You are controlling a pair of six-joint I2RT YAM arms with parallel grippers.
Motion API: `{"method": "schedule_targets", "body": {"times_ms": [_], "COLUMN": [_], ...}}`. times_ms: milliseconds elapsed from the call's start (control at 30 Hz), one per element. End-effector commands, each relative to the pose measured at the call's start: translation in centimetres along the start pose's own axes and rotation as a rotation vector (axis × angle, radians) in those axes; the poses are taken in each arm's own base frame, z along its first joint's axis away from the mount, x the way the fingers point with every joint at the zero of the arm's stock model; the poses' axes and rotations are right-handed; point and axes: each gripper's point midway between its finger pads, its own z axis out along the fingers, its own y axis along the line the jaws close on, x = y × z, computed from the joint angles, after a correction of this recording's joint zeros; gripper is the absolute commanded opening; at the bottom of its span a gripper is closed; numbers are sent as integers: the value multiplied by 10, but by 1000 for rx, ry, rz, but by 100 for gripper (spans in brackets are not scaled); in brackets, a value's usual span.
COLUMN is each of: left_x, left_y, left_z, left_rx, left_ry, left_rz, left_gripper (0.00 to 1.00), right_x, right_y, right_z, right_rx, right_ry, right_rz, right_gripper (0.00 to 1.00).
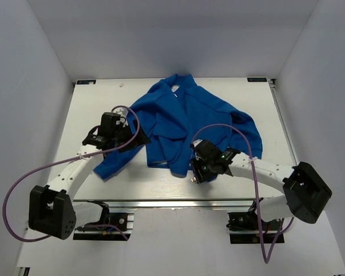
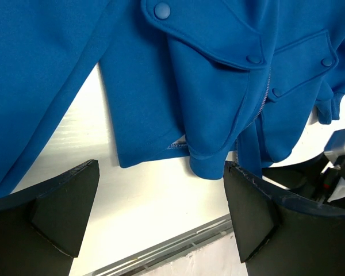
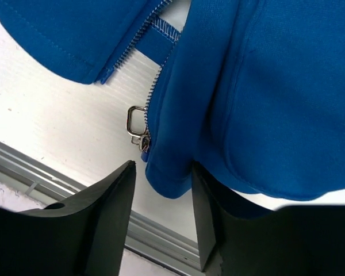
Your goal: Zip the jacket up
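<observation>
The blue jacket (image 1: pixel 184 121) lies crumpled on the white table, collar at the back and hem toward me. Its grey zipper is undone at the bottom, and the two halves spread apart in the right wrist view. The metal zipper pull (image 3: pixel 136 122) sits at the hem's corner. My right gripper (image 3: pixel 163 167) is open, and that hem corner (image 3: pixel 172 172) hangs between its jaws just below the pull. It is at the jacket's front edge (image 1: pixel 196 171). My left gripper (image 2: pixel 161 167) is open and empty over bare table in front of the hem (image 2: pixel 207 158), by the left sleeve (image 1: pixel 137 138).
The table's metal front rail (image 3: pixel 161 230) runs just in front of the right fingers and also shows in the left wrist view (image 2: pixel 161 253). White walls enclose the table (image 1: pixel 103 103) on three sides. Purple cables loop over both arms.
</observation>
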Motion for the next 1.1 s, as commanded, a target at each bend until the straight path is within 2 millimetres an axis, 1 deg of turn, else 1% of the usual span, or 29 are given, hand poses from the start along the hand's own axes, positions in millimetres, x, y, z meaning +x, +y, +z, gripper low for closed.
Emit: {"method": "schedule_targets", "body": {"times_ms": [0,67,133,267,367,433,467,533,667,867,933,1067], "left_x": [0,0,0,1,5,12,12,16,18,16,15,16], "left_y": [0,0,-1,-4,-4,-6,-5,-5,-5,-12,-13,-14], "left_z": [-6,-6,-6,-7,-7,-7,-7,-8,-9,-9,-8,-7], "left_rx": [-8,-11,-10,-1,-6,-6,-11,-19,-25,-11,-9,-5], "left_ry": [-17,-12,-9,-5,13,32,35,43,45,43,43,50], "left_rz": [11,10,11,20,32,42,41,46,51,61,65,70], "left_gripper": [98,98,98,98,98,98,98,98,98,98,98,98], "right_x": [-14,-12,-7,1,4,6,7,8,7,-7,-9,-6], "right_y": [5,4,-1,-4,-8,-9,-9,-10,-9,-4,-4,-6], "right_z": [4,7,11,18,24,28,29,31,27,12,12,19], "right_rx": [-2,3,31,45,67,80,81,84,87,61,62,77], "right_ry": [-52,-47,-32,-7,7,15,21,26,17,-41,-53,-46], "right_rz": [16,20,32,38,49,58,64,71,83,97,99,93], "right_gripper": [48,44,44,44,46,50,50,53,58,60,60,60]}}
